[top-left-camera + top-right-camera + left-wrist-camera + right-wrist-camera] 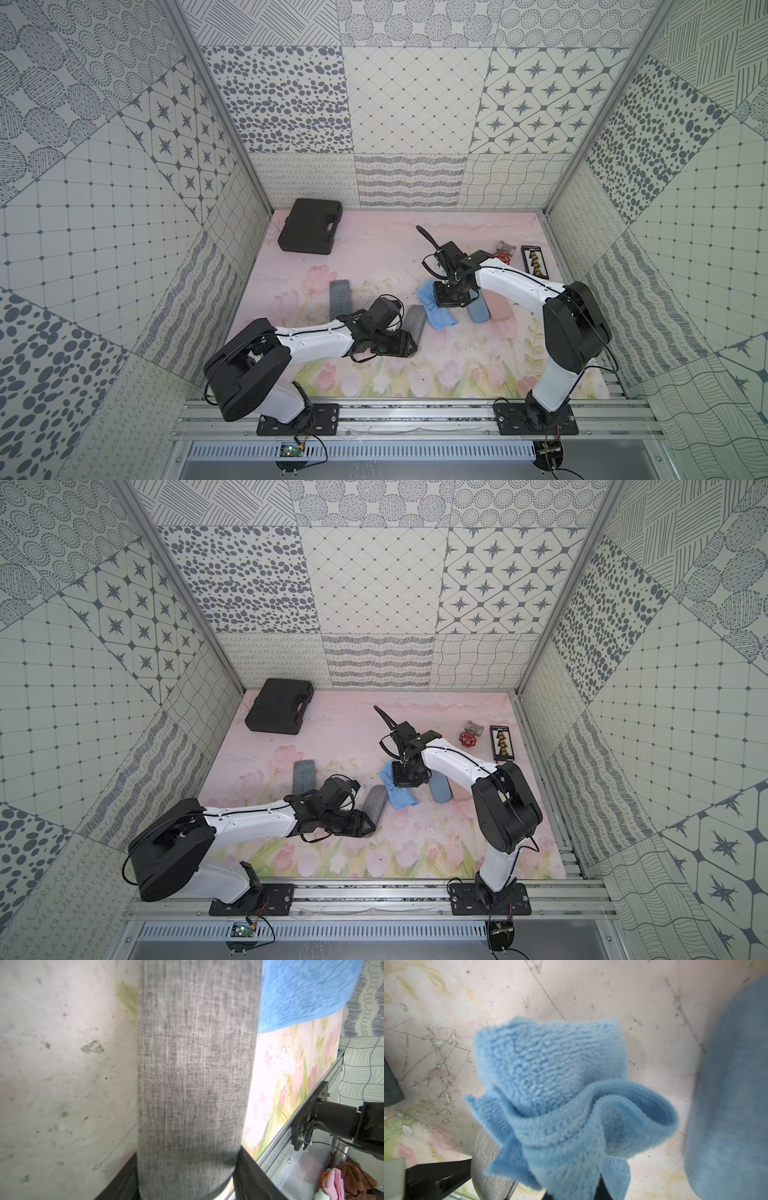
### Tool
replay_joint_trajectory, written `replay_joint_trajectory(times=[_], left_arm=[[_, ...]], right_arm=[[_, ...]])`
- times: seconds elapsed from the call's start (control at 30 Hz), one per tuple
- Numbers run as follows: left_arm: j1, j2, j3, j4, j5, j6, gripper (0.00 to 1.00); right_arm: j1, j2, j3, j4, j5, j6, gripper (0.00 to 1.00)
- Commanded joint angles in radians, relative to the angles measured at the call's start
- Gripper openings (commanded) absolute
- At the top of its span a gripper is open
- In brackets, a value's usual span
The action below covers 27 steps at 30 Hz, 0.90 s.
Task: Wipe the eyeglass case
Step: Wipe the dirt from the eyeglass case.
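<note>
A grey fabric eyeglass case (416, 321) (375, 801) lies on the pink floral mat. My left gripper (409, 348) (365, 825) is shut on its near end. In the left wrist view the case (195, 1074) runs straight out from between the two black fingers of the left gripper (187, 1180). My right gripper (446, 297) (406, 776) is shut on a crumpled blue cloth (438, 316) (400, 795) (560, 1095). The cloth hangs beside the case's far end (488, 1163); whether they touch I cannot tell. The cloth hides the right fingers.
A blue case (477, 309) (733, 1105) and a pink case (500, 308) lie right of the cloth, and a dark grey case (340, 300) lies to the left. A black toolbox (309, 226) sits back left. A red valve (468, 738) and a black bit box (502, 742) sit back right.
</note>
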Motion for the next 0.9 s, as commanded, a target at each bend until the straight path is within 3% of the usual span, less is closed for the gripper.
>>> replay_joint_trajectory(times=[0.0,0.1,0.17,0.27,0.3,0.4,0.47,0.63,0.87], left_arm=[[-0.018,-0.014,-0.001,-0.129,-0.109,0.057,0.0],[-0.029,-0.029,-0.005,-0.12,-0.13,0.063,0.0],[-0.04,-0.039,-0.015,-0.107,-0.15,0.065,0.0],[-0.072,-0.041,-0.021,-0.101,-0.203,0.089,0.0],[-0.088,-0.039,-0.02,-0.1,-0.226,0.102,0.0],[-0.134,-0.031,-0.02,-0.097,-0.299,0.141,0.0],[-0.168,-0.033,-0.018,-0.108,-0.356,0.16,0.0],[-0.221,-0.054,-0.03,-0.113,-0.459,0.177,0.0],[-0.275,-0.051,-0.019,-0.149,-0.542,0.203,0.0]], right_arm=[[0.065,-0.074,-0.001,-0.032,-0.073,-0.004,0.0],[0.079,-0.096,-0.121,0.175,-0.358,0.135,0.0],[0.068,-0.08,-0.197,0.296,-0.445,0.203,0.0],[0.007,-0.012,-0.223,0.267,-0.393,0.155,0.0],[-0.015,0.013,-0.201,0.206,-0.327,0.11,0.0],[-0.034,0.065,-0.064,0.007,0.018,-0.026,0.0],[-0.029,0.062,0.035,-0.07,0.107,-0.076,0.0],[0.001,0.081,0.193,-0.07,-0.005,-0.089,0.0],[0.112,0.236,0.279,0.153,-0.32,0.073,0.0]])
